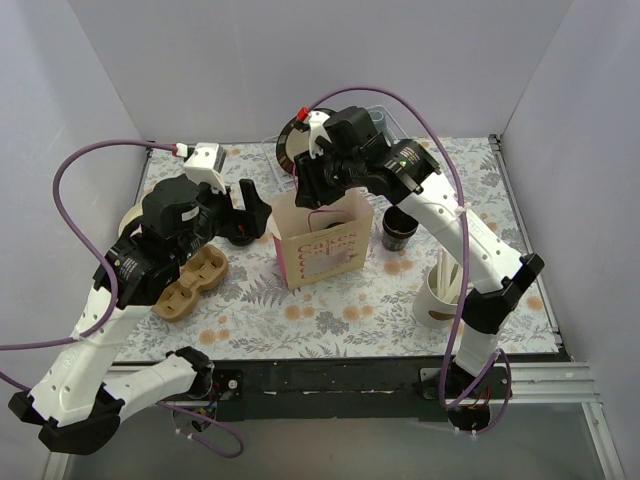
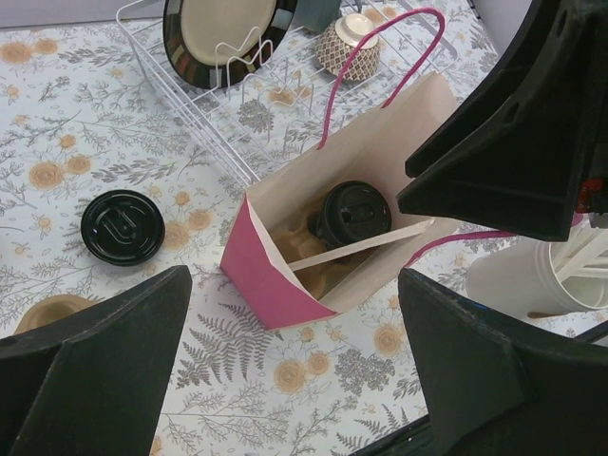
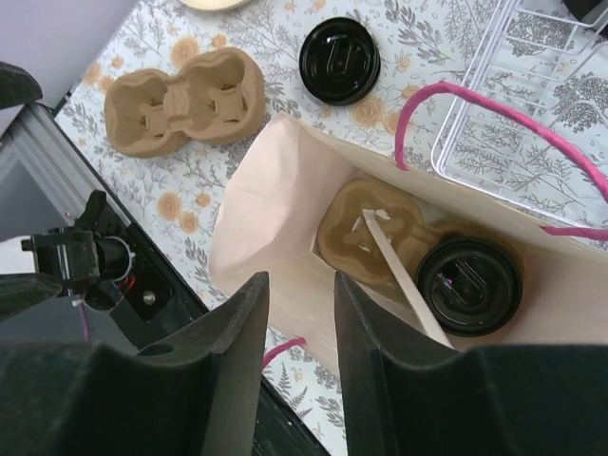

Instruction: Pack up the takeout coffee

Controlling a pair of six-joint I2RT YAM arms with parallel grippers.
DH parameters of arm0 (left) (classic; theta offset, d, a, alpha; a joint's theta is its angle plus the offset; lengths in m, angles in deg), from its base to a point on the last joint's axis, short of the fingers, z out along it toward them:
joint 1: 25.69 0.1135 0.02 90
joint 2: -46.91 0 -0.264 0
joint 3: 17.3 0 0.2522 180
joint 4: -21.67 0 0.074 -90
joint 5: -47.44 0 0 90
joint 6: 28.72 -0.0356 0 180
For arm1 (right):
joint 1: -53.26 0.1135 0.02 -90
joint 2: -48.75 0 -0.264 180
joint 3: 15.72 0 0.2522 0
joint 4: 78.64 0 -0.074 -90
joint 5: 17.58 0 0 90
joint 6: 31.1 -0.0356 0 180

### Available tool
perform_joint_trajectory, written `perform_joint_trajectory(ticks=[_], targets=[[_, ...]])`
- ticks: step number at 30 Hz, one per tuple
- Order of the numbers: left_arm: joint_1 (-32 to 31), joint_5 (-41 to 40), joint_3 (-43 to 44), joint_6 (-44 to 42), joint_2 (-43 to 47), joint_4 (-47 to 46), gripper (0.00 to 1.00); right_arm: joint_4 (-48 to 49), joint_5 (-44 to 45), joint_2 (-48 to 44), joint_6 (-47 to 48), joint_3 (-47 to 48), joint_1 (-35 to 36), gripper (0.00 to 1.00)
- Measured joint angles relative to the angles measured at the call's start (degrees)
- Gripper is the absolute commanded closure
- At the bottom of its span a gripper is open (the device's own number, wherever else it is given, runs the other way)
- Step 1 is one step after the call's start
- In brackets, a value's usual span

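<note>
A lidded black takeout coffee cup (image 3: 469, 285) sits in a brown pulp carrier (image 3: 366, 228) at the bottom of the pink-sided paper bag (image 1: 322, 245). A wooden stirrer (image 3: 404, 275) lies slanted across the carrier and against the cup. My right gripper (image 3: 302, 313) hangs over the bag's mouth, its jaws a little apart with nothing between them. Another black cup (image 1: 397, 228) stands on the table right of the bag. A loose black lid (image 2: 122, 226) lies left of the bag. My left gripper (image 2: 294, 380) is wide open and empty, just left of the bag.
A second pulp carrier (image 1: 190, 283) lies at the left front. A white cup of stirrers (image 1: 443, 290) stands at the right front. A wire dish rack (image 2: 204, 114) holding a dark plate (image 2: 223, 28) is behind the bag. The bag's pink handles (image 3: 494, 104) stick up.
</note>
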Motion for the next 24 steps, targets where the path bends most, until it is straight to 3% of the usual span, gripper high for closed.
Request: perform_joint_trajectory(ticks=[4, 6, 7, 8, 9, 17, 24], targets=[[0.0, 0.42, 0.02, -0.28, 0.0, -1.38, 0.08, 0.85, 2.1, -0.96, -2.14, 0.04, -0.07, 0.51], [0.0, 1.53, 0.04, -0.63, 0.0, -2.29, 0.08, 1.51, 3.45, -2.73, -2.99, -0.63, -0.26, 0.28], [0.0, 2.12, 0.09, -0.74, 0.0, -2.73, 0.06, 1.92, 3.98, -3.93, -3.8, -1.27, -0.37, 0.05], [0.0, 3.17, 0.09, -0.94, 0.07, -3.43, 0.05, 2.91, 4.68, -5.97, -4.28, -2.78, -0.44, 0.02], [0.0, 3.98, 0.09, -1.01, 0.15, -4.09, 0.02, 3.74, 5.57, -8.39, -4.96, -4.68, -0.63, 0.01], [0.0, 12.83, 0.02, -0.28, 4.31, -9.01, 0.02, 7.93, 12.39, -27.98, -12.17, -16.61, -1.03, 0.02], [0.0, 16.96, -1.57, 2.32, 9.03, -13.14, 0.02, 7.58, 19.54, -34.07, -16.57, -24.26, -1.03, 0.01]])
